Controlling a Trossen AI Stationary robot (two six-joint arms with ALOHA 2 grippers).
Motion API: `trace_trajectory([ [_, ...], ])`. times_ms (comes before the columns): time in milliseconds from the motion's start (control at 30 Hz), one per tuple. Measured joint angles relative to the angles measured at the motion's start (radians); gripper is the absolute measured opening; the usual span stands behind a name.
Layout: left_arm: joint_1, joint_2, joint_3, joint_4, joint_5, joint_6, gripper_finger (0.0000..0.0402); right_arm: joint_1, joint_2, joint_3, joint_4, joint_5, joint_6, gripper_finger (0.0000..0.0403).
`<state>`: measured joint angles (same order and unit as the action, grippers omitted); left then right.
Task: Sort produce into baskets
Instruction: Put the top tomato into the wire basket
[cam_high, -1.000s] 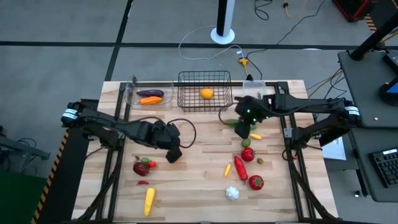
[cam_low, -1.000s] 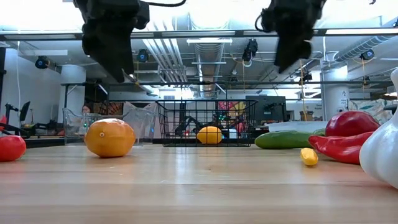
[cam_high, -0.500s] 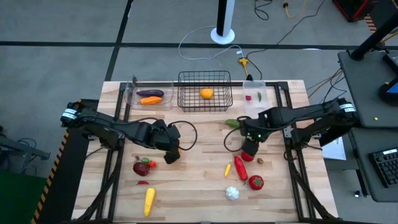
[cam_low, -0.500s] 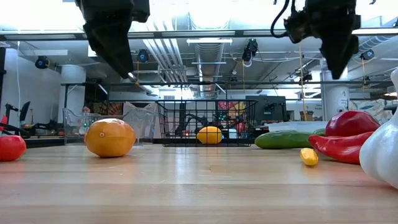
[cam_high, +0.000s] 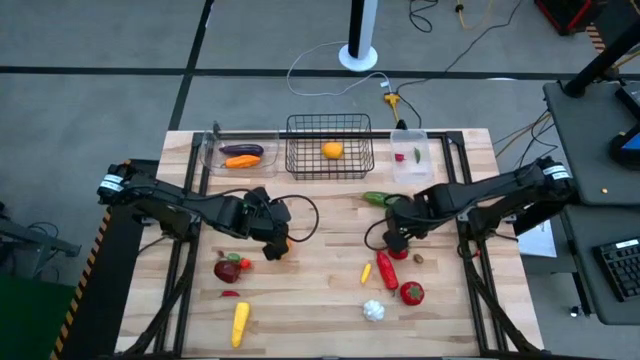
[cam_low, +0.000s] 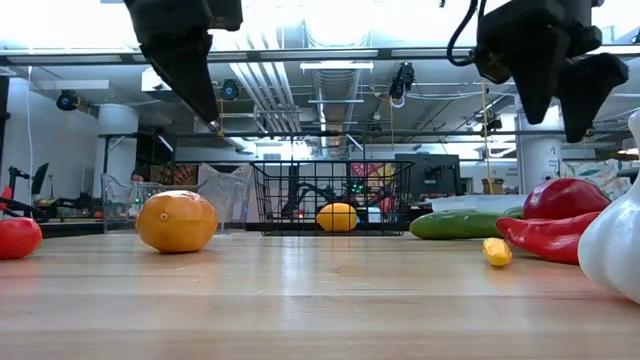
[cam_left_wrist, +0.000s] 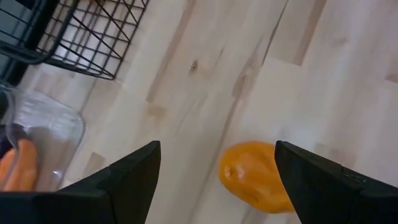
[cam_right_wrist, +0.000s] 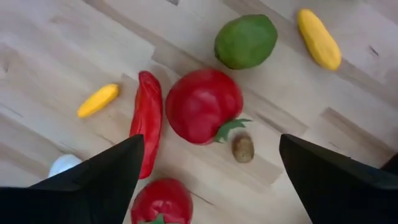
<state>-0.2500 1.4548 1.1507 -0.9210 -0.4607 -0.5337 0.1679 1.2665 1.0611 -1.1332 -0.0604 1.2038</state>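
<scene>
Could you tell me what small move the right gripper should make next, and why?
Probably lower straight down. The right gripper stands open above the table, and a red tomato lies between its fingers in the right wrist view, so descending would likely bring the jaws around it for a grasp.

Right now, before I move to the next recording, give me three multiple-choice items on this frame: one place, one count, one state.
1. Where is the eggplant?
A. wire basket
B. clear bin left of the wire basket
C. bare table

2. How many items lie in the wire basket?
A. none
B. one
C. three

3. How do the right gripper's jaws stand?
A. shut on the red pepper
B. shut on nothing
C. open

Answers:
1 B: the high view shows it in the clear bin with an orange piece beside it.
2 B: only an orange fruit lies inside.
3 C: the right wrist view shows them spread wide above a red tomato.
</scene>
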Motion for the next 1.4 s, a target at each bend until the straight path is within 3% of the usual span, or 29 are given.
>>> trace_trajectory([
  [267,0.0,0.0,-0.001,-0.002,-0.029,0.044,0.0297,0.074,0.061,-0.002,0.028,0.035,0.133,0.0368],
  [633,0.0,0.0,-0.009,0.001,-0.03,0.04,0.0297,0.079,0.171,-0.002,0.057,0.087,0.159,0.0368],
  [1033,0.0,0.0,-0.015,0.004,-0.048,0.039,0.0297,0.079,0.173,-0.029,0.077,0.113,0.213,0.0368],
  [1400,0.0,0.0,-0.015,0.008,-0.056,0.038,0.0297,0.089,0.168,-0.132,0.232,0.104,0.249,0.0368],
])
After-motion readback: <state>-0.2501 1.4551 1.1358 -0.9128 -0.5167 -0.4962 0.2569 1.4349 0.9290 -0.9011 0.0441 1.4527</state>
